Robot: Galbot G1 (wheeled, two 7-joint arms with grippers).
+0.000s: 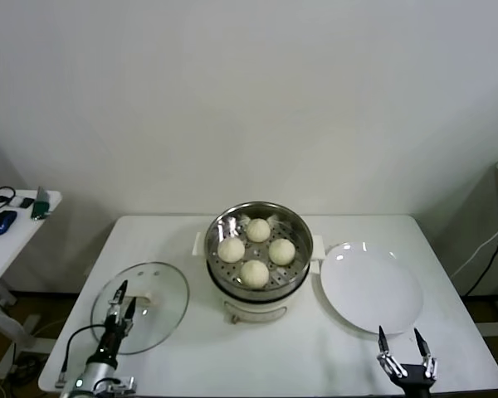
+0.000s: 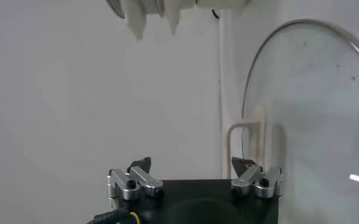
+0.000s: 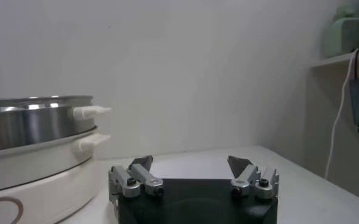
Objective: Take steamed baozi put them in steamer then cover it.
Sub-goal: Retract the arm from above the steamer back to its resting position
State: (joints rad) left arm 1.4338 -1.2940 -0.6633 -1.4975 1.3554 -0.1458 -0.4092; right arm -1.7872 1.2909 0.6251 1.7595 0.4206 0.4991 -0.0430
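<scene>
Several cream-white steamed baozi (image 1: 255, 273) lie in the shiny steamer (image 1: 298, 228) at the table's middle; its steel wall (image 3: 33, 122) also shows in the right wrist view. The cover (image 1: 159, 303), a clear glass lid with a white handle (image 1: 143, 294), lies flat on the table to the steamer's left. My left gripper (image 1: 126, 297) is open just above the cover's near part, with the handle (image 2: 246, 137) ahead of one fingertip and nothing between the fingers (image 2: 191, 161). My right gripper (image 1: 398, 333) stands open and empty near the front right edge (image 3: 190, 159).
A bare white plate (image 1: 371, 288) lies right of the steamer, just beyond the right gripper. A small side table (image 1: 8, 228) with dark items stands off to the left. A cable (image 3: 356, 91) hangs at the far right.
</scene>
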